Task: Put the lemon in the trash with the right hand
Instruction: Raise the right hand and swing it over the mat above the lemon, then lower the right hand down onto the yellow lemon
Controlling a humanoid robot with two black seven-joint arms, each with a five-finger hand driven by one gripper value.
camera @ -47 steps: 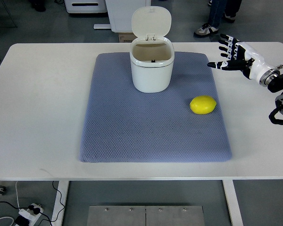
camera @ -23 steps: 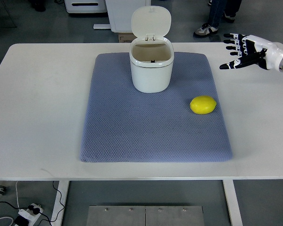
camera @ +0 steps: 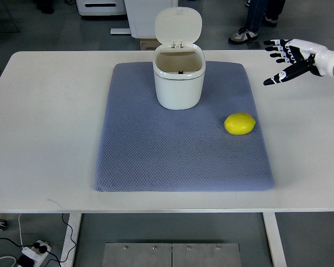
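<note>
A yellow lemon (camera: 240,123) lies on the right part of a blue-grey mat (camera: 156,156). A white trash bin (camera: 178,78) stands at the mat's far middle with its lid flipped up and its inside showing. My right hand (camera: 286,58) hangs over the table's far right corner, fingers spread and empty, well up and to the right of the lemon. The left arm does not show.
The mat lies on a white table (camera: 44,122). A person's legs and shoes (camera: 250,28) stand beyond the far edge. White furniture (camera: 139,16) stands behind the bin.
My right hand has pulled back toward the right edge, so less of the forearm shows. The lemon and the bin have not moved.
</note>
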